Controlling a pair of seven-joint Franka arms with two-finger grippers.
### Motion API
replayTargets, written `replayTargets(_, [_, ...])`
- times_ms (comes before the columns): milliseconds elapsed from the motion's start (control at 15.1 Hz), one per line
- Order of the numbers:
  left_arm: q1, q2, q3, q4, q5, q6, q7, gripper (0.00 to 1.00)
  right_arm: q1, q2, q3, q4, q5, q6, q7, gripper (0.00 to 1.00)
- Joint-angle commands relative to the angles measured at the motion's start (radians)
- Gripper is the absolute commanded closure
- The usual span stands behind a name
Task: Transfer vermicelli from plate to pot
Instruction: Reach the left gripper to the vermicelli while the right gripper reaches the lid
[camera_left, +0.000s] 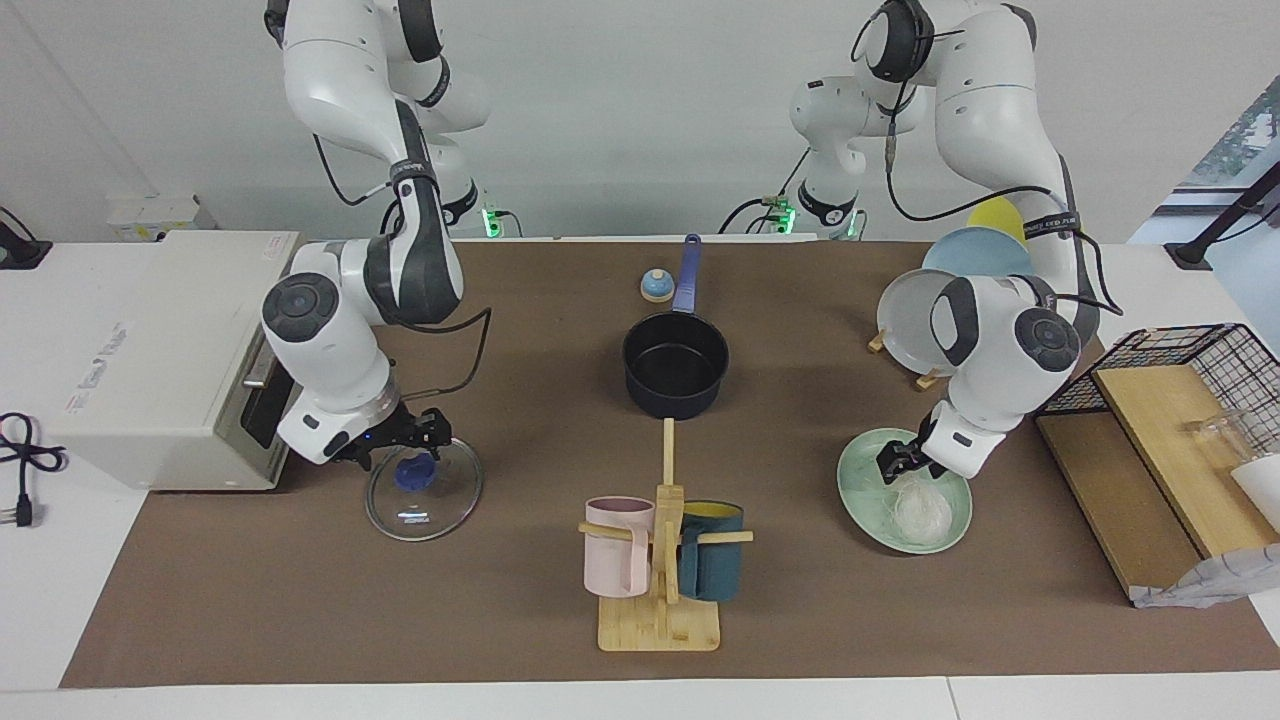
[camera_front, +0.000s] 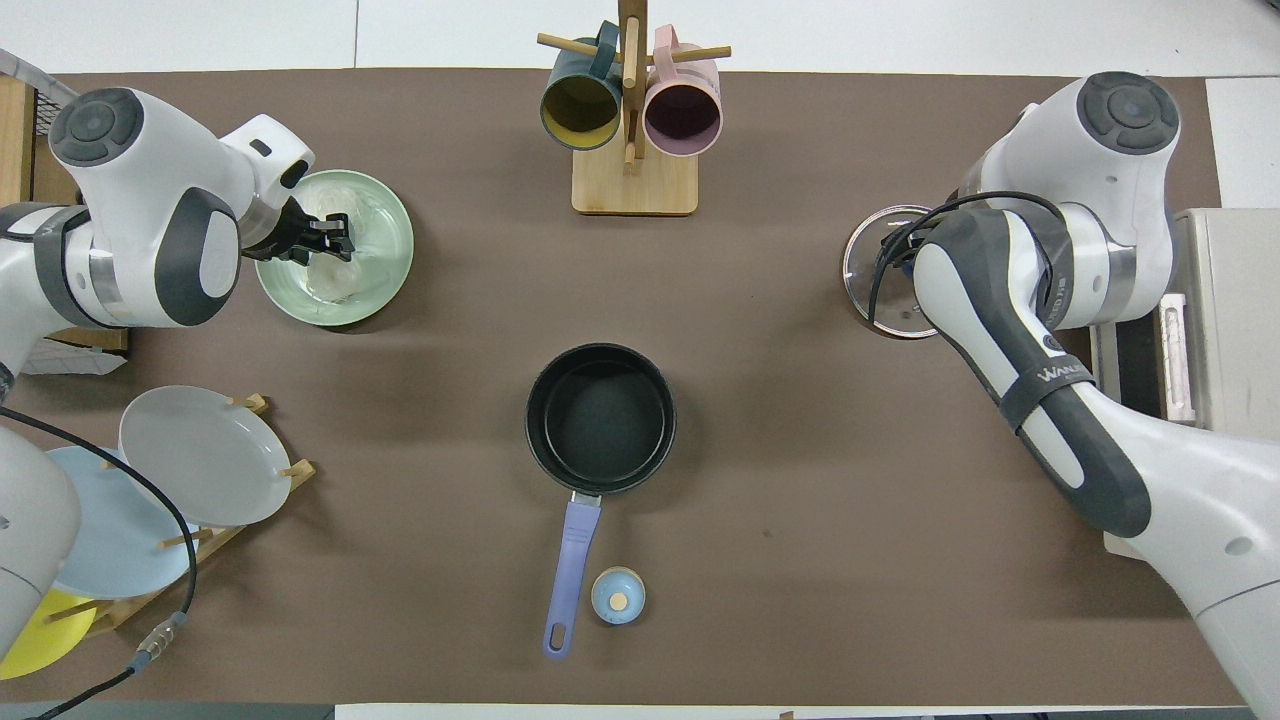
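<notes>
Now we see the left gripper (camera_left: 897, 462) low over the mint plate (camera_left: 868, 508), its fingers spread around the noodles (camera_left: 920, 512) that lie on it. The pot (camera_left: 675, 365) sits mid-table. The right gripper (camera_left: 415, 437) hangs over the glass lid (camera_left: 424, 490); its opening we cannot tell.

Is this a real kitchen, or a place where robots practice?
Most likely a robot practice lab set up like a kitchen. The pot, the toaster oven and the mug rack sit on a brown mat on a white table, with two robot arms mounted at its edge.
</notes>
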Motion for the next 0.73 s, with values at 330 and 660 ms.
replayTargets(330, [-0.009, -0.031, 0.001, 0.075, -0.034, -0.086, -0.019, 1.0, -0.003, 0.004, 0.004, -0.045, 0.022, 0.068, -0.136, 0.0])
replayTargets(660, [-0.057, -0.145, -0.028, 0.262, -0.16, -0.503, -0.216, 1.0, -0.003, 0.004, 0.004, -0.048, 0.022, 0.068, -0.175, 0.19])
